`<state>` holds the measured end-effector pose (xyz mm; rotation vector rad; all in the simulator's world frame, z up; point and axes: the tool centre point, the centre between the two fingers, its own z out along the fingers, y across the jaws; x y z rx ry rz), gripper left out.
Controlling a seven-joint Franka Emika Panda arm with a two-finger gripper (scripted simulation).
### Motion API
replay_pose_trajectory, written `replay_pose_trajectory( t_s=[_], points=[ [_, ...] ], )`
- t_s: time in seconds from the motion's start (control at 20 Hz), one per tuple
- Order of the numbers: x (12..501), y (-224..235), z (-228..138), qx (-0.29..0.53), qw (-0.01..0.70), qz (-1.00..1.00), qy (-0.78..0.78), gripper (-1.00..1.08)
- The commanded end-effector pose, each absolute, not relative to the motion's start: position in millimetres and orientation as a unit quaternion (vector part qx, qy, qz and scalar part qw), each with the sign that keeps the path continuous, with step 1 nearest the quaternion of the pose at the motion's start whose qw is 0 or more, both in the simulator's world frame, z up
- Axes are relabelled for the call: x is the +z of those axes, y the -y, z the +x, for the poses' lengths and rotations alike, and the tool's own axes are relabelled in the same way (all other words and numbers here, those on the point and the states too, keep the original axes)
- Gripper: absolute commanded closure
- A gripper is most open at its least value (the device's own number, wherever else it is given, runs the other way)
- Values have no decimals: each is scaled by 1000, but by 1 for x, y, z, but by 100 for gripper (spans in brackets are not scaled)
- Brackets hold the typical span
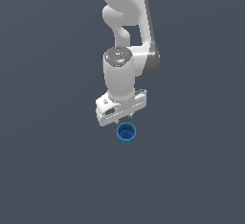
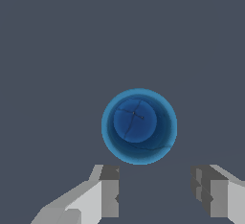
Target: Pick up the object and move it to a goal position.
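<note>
The object is a small bright blue round cup [image 1: 126, 133] standing upright, mouth up, on the flat grey surface. The white gripper [image 1: 124, 121] hangs straight above and just behind it, close to its rim. In the wrist view I look down into the hollow cup [image 2: 139, 126]. The gripper [image 2: 155, 189] is open and empty, its two grey fingertips [image 2: 110, 187] spread with a gap about as wide as the cup. The cup lies beyond the fingertips, not between them.
The white arm [image 1: 125, 36] rises over the scene from the back. The plain dark grey surface [image 1: 48, 170] stretches all around with no other object in view.
</note>
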<state>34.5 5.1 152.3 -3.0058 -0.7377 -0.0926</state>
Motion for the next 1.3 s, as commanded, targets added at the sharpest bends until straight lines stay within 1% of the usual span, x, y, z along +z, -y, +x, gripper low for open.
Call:
replay_pose_trajectory(
  t_s=[0.0,1.25],
  points=[
    [148,-5,39,-33,28,-963,266,-20],
    [109,4,77,-91,76,-855,505,-20]
  ],
)
